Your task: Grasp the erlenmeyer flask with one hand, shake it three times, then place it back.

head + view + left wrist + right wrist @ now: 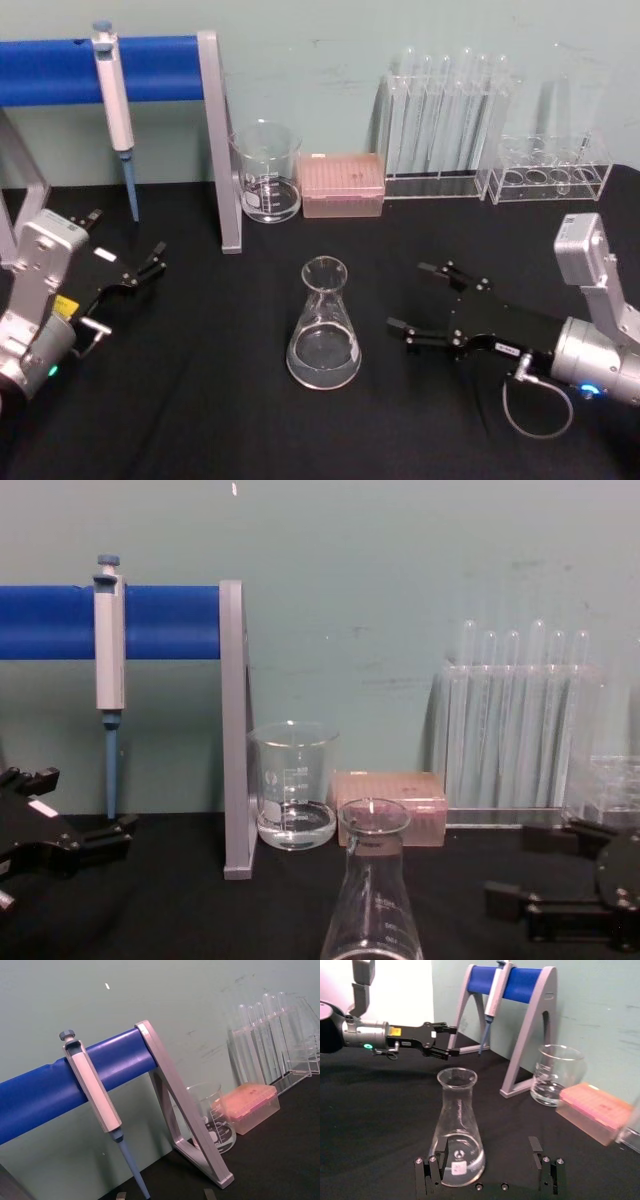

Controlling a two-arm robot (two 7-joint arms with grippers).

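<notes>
The erlenmeyer flask [323,325] stands upright on the black table [230,420], in the lower middle of the head view, with its flared rim at the top and nothing holding it. The right gripper [416,298] comes in from the lower right of that view. Its two flat fingers are spread wide apart and point toward the flask, near it but with a gap of bare table between the fingertips and the glass. In the right wrist view the flask rises just ahead of the spread fingers, nearer to one of them than to the other. In the chest view the flask's neck fills the bottom centre, and the right gripper lies low in the lower right corner.

The left gripper [150,262] sits at the left edge of the head view, well apart from the flask. Its fingers are also parted and hold nothing.

Along the upper part of the head view is a row of other items against the pale wall. A blue stand [160,68] in the upper left carries a pipette [113,95] that hangs tip down. A glass beaker [267,172] stands just beside the stand's grey leg, and a pink tip box [343,185] sits right next to the beaker. A clear rack of test tubes [445,120] is to the right of the box, and a second clear rack [550,172] is in the upper right corner.
</notes>
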